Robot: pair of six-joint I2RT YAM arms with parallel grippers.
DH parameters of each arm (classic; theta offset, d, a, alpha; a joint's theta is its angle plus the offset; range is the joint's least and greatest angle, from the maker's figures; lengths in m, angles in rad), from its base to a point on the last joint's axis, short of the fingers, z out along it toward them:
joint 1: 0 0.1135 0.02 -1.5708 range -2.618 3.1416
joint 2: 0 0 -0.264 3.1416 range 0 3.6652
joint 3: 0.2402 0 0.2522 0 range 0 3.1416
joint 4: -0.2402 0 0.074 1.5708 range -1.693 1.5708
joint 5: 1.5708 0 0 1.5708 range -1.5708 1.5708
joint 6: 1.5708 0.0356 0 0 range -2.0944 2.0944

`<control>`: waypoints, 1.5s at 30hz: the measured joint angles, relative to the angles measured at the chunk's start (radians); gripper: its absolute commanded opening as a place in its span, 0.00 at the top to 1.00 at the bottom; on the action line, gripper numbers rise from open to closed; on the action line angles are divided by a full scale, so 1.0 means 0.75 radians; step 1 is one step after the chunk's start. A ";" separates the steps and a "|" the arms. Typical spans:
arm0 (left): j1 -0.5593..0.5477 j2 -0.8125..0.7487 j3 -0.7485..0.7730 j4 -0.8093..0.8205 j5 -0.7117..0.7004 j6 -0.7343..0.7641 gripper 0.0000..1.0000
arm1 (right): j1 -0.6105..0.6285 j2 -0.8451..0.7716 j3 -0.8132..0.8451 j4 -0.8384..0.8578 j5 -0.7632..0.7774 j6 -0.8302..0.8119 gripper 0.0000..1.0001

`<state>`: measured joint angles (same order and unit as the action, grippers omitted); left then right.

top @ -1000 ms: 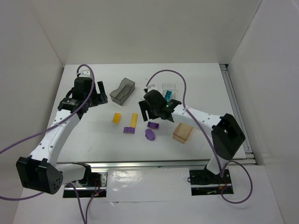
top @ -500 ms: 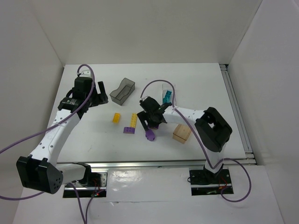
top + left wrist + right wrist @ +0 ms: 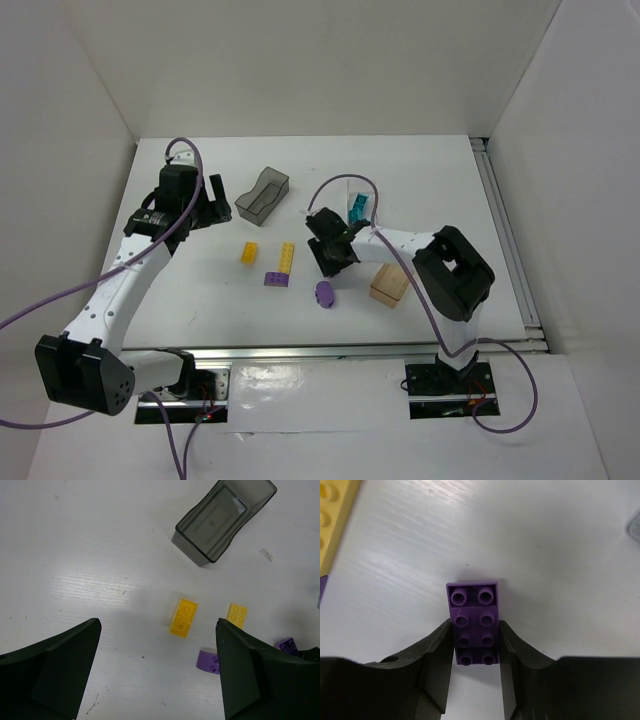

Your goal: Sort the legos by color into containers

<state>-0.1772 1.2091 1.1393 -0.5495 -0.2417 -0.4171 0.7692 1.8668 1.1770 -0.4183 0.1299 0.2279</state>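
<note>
My right fingers (image 3: 435,655) pinch a purple brick (image 3: 472,602) on the white surface (image 3: 560,580); my left fingers (image 3: 55,670) hang wide open above a yellow brick (image 3: 184,617).

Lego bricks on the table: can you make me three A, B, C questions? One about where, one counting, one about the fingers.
1. The dark grey bin sits: A) farther from the robot than the yellow bricks; B) nearer the robot than them; C) on top of them.
2. Yellow bricks in the left wrist view: A) one; B) two; C) four.
3. The right fingers are: A) wide open; B) closed on the purple brick; C) closed on a yellow one.
Answers: 1 A, the top view shows it past them. 2 B, two show there. 3 B, both fingers press its sides.
</note>
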 measured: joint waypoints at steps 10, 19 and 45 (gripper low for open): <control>0.000 0.000 0.000 -0.001 0.001 0.001 0.01 | -0.054 -0.218 -0.105 -0.004 0.140 0.137 0.65; 0.000 0.001 0.000 0.000 0.007 -0.001 0.01 | -0.306 -0.828 -0.450 -0.035 0.392 0.514 0.62; 0.000 0.017 0.000 0.001 0.016 -0.006 0.01 | 0.254 -0.464 -0.182 -0.044 0.310 0.426 0.07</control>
<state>-0.1772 1.2217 1.1393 -0.5488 -0.2295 -0.4213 0.9596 1.5188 1.0409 -0.4515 0.3622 0.5472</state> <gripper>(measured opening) 0.993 0.929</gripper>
